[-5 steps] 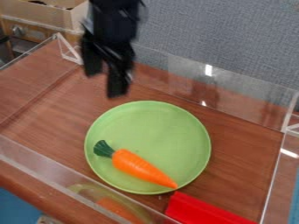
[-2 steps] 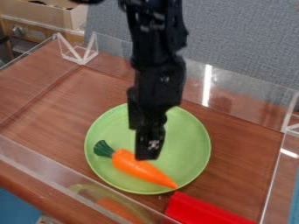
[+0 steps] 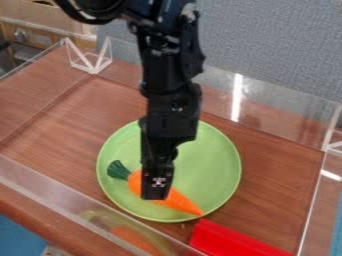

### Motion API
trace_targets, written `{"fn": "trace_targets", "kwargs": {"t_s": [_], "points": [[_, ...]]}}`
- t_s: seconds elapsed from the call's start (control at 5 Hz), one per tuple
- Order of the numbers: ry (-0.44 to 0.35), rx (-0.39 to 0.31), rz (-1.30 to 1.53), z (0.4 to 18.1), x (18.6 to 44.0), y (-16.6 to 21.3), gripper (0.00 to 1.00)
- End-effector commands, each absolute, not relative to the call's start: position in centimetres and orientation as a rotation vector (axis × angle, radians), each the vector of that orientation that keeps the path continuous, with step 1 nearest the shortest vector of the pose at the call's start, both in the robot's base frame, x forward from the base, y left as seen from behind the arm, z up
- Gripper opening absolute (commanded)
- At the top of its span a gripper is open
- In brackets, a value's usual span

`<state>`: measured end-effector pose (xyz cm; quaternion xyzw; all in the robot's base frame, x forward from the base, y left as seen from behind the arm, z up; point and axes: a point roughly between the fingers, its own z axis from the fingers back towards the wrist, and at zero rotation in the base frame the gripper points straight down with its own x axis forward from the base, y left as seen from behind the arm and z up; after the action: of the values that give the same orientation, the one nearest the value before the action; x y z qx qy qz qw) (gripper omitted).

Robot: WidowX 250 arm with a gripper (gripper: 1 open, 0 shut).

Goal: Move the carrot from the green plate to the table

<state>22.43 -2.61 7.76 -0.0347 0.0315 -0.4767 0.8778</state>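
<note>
The lime-green plate (image 3: 211,150) lies on the reddish-brown table (image 3: 80,110), near its front. On the plate's front left part lies the orange carrot (image 3: 179,201), its dark green top (image 3: 119,170) pointing left. My black gripper (image 3: 160,182) reaches down from above and sits right over the carrot's middle, hiding that part. Its jaws look open around the carrot, though the dark fingers blur together. I cannot tell whether the fingers touch the carrot.
Low clear acrylic walls (image 3: 274,100) border the table on all sides. A flat red block (image 3: 241,240) lies by the front wall, right of the plate. Cardboard boxes (image 3: 47,20) stand behind the back left wall.
The arm swung from the back left to above the plate, then dropped lower and slightly left onto the carrot. The carrot and plate have not moved.
</note>
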Motion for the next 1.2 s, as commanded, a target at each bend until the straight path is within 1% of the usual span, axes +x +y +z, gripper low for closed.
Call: {"fn": "trace_targets", "kwargs": {"t_s": [0.0, 0.4, 1.0], "points": [[0.049, -0.076, -0.999, 8.2, 22.3, -2.1, 1.00], [0.052, -0.089, -0.972, 7.8, 22.8, -1.6, 1.00], [0.057, -0.087, -1.114, 7.8, 23.7, -1.7, 1.00]]}}
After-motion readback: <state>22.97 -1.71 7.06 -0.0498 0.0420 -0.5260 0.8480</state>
